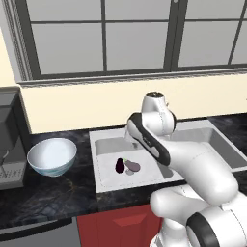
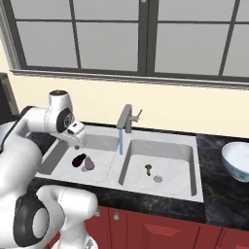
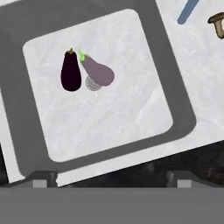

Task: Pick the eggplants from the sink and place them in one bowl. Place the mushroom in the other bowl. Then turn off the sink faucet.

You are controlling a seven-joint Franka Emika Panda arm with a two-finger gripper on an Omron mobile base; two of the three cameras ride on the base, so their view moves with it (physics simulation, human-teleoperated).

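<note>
So I'm hovering the end effector (image 3: 112, 183) high over the left basin of the sink (image 2: 192, 160), and honestly I can't tell how wide the fingers are standing since only the two tips are peeking in at the bottom of the hand view, with nothing between them. The dark eggplant (image 3: 71, 71) and the paler eggplant (image 3: 99, 71) are lying side by side on the basin floor, touching or nearly so, and the pale one is sitting partly over the drain (image 3: 92, 83). That's what's worrying me: coming down on one, I'm probably going to nudge its neighbour, or pinch both and drop one on the way up. They're also rounded and stubby, so an off-centre squeeze could squirt one out sideways. The mushroom (image 2: 148, 168) is waiting in the right basin, and the faucet (image 2: 127, 118) is running, water (image 2: 120, 141) falling at the divider, so I'm watching the arm near that spout. The bowls are well apart too, left bowl (image 1: 52, 156) on the bench, right bowl (image 2: 237, 161) far across, so a long carry is risking a slip.
</note>
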